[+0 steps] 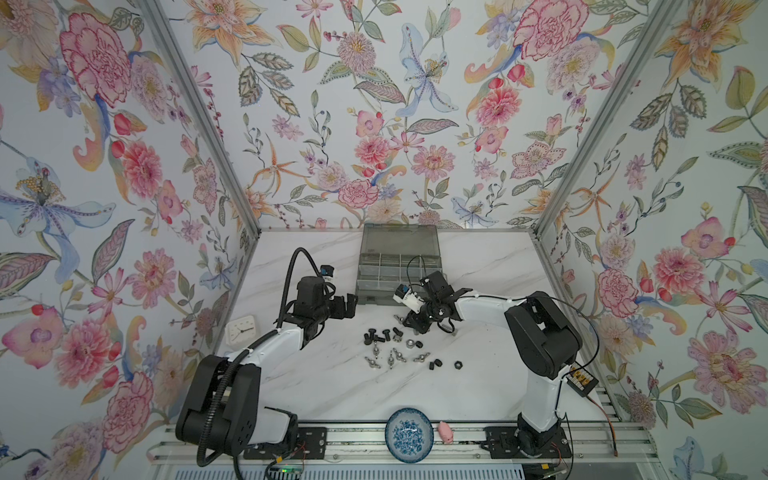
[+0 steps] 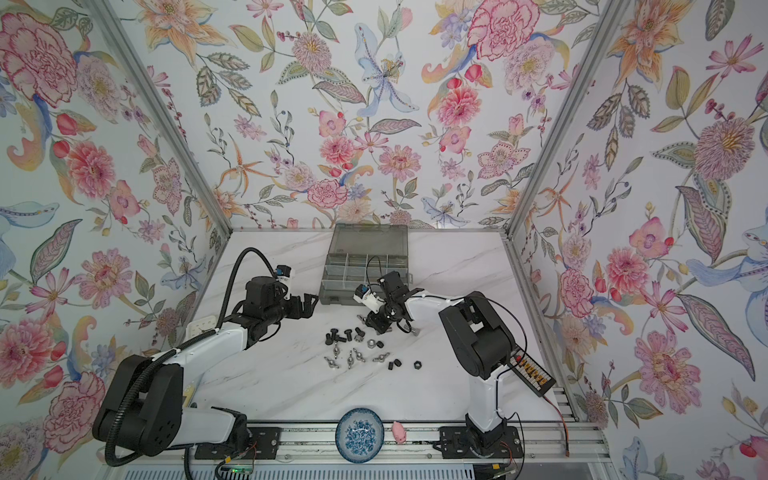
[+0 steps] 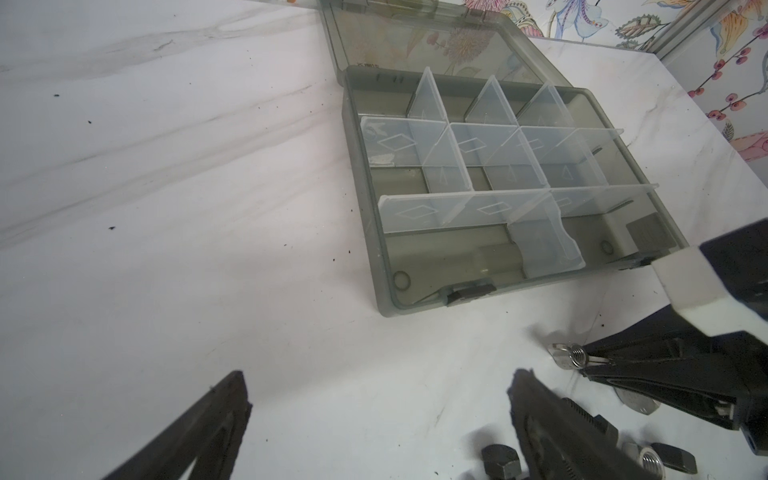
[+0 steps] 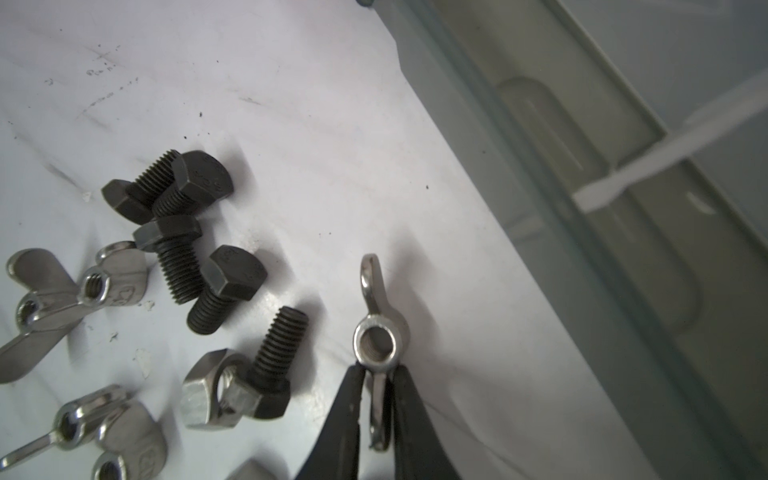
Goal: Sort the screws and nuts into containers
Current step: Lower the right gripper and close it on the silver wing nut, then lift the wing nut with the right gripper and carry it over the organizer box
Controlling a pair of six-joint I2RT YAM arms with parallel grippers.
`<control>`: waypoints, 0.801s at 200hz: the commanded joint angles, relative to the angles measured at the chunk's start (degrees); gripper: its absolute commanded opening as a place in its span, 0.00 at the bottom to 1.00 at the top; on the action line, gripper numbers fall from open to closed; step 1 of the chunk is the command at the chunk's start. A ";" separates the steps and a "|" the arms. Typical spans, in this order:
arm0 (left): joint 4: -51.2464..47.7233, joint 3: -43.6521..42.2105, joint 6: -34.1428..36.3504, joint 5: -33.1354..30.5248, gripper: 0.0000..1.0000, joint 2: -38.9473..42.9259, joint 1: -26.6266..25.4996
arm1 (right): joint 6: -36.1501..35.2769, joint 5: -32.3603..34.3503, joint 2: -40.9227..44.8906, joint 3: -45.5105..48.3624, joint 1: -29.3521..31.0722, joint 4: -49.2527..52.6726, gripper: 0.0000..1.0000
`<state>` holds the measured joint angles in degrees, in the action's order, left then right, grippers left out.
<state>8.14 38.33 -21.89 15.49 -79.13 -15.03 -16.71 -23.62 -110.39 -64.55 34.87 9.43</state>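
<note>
On the marble worktop [image 1: 374, 395], matte black hex-head screws [image 4: 226, 282] lie crisscrossed beside shiny silver wing nuts [image 4: 54, 291]. Just beyond, the right gripper [image 4: 378, 372] is clamped on one ear of a lone nut [image 4: 374, 322], whose long axis runs along the fingers with the free ear pointing straight out. The left gripper [image 3: 378, 376] stands wide apart. The smoky, translucent box [image 3: 532, 284] lies open by the far edge.

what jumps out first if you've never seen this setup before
The loud floral wallpaper covering the walls. Next, the clutter of black screws and silver nuts in the middle of the marble table, before an open grey organizer box. Close up, the right gripper pinches one ear of a wing nut between its fingers.
</note>
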 commanded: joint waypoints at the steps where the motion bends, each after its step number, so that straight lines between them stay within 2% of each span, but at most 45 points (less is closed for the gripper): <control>1: -1.29 1.59 0.44 0.20 0.99 -0.67 -0.24 | 0.84 -0.73 -0.71 -1.10 0.46 0.68 0.15; 50: -1.29 1.71 0.53 0.44 0.99 -1.10 -0.17 | 1.89 -1.77 -0.06 -1.68 0.21 0.68 0.00; 160: 0.06 0.11 0.44 3.22 0.99 0.99 1.45 | 3.97 -8.24 7.09 -7.72 0.11 -0.34 0.00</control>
<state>7.70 38.41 -21.89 16.71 -79.59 -14.39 -13.67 -29.56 -105.67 -68.64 34.87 9.80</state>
